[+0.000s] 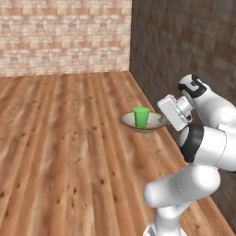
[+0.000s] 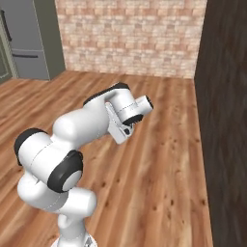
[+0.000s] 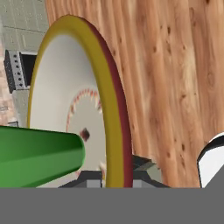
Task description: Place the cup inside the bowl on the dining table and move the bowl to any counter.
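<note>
The bowl (image 1: 152,125), wide and shallow with a brown rim, hangs in the air above the wooden floor. The small green cup (image 1: 141,117) stands upright inside it. My gripper (image 1: 164,120) is shut on the bowl's right rim. In the hand view the bowl's rim (image 3: 114,109) runs edge-on between my fingers, my gripper (image 3: 117,177) clamps it at the bottom, and the cup (image 3: 39,155) juts in from the left. In the right base view my arm hides the bowl and the cup. The dining table is out of view, and kitchen counter units show at the left of the hand view.
Wooden floor (image 1: 64,152) stretches under and around me. A brick wall (image 1: 64,37) closes the far side and a dark wall (image 1: 184,41) stands close on the right. A grey fridge (image 2: 29,38) stands at the far left.
</note>
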Controlling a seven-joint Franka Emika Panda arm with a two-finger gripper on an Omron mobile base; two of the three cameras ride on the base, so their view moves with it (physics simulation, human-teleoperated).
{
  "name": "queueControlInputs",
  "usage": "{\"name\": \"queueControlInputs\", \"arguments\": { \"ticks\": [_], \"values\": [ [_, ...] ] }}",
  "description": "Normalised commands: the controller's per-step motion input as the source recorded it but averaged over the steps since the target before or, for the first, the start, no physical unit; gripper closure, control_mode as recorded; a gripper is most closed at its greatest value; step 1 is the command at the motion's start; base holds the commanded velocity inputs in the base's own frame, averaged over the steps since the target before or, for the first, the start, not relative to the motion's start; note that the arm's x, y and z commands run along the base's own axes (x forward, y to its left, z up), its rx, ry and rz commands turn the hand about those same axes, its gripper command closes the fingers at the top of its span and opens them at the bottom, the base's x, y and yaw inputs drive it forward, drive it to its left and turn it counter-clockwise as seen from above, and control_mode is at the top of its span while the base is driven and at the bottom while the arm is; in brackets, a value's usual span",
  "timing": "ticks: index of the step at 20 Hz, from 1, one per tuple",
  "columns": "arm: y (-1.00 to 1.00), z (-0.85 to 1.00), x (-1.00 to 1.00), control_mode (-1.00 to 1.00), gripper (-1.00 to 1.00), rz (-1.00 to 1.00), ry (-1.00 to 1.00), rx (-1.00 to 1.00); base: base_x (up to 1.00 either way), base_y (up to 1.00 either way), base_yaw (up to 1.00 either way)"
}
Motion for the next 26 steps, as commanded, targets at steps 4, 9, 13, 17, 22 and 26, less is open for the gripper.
{"name": "queueControlInputs", "arguments": {
  "ticks": [4,9,13,17,22,26],
  "values": [
    [0.00,0.00,0.00,1.00,1.00,0.00,0.00,0.00,0.89,0.00,0.00],
    [0.00,0.00,0.00,1.00,1.00,0.00,0.00,0.00,0.89,0.00,0.00],
    [0.00,0.00,0.00,1.00,1.00,0.00,0.00,0.00,0.91,0.00,0.00],
    [0.00,0.00,0.00,1.00,1.00,0.00,0.00,0.00,0.93,0.01,0.00],
    [0.00,0.00,0.00,1.00,1.00,0.00,0.00,0.00,1.00,0.10,0.00],
    [0.00,0.00,0.00,1.00,1.00,0.00,0.00,0.00,1.00,0.15,0.00]
  ]
}}
